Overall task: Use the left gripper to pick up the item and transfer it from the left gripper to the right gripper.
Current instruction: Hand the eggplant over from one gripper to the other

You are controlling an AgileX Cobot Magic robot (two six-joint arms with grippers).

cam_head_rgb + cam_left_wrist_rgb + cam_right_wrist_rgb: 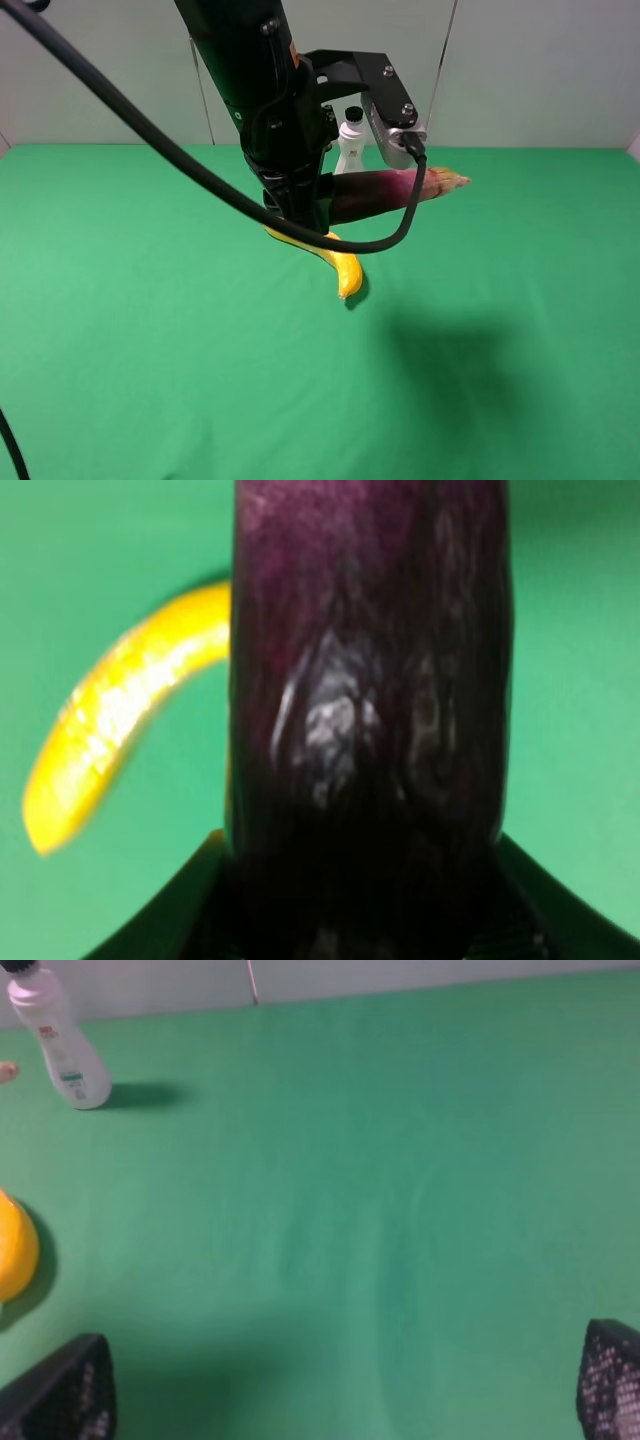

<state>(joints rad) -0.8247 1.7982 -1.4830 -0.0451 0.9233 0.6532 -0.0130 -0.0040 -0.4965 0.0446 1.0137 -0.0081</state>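
We see the bulky black left gripper [303, 208], trailing thick cables [150, 140], clamped on the dark glossy purple eggplant [385, 190]. It holds the eggplant level in the air above the green cloth tabletop [150, 350], pale stem end pointing away from the arm. A curved yellow banana [338, 265] lies just below, and a white black-capped bottle [352, 142] stands behind. The right gripper [335, 1400] hangs with its two black fingers spread wide over the cloth.

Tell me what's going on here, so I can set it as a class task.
The left gripper is shut on the eggplant, holding it in the air above the green table. A banana lies on the table beneath it and a white bottle stands behind. The right gripper is open and empty, so the handover is not yet done.
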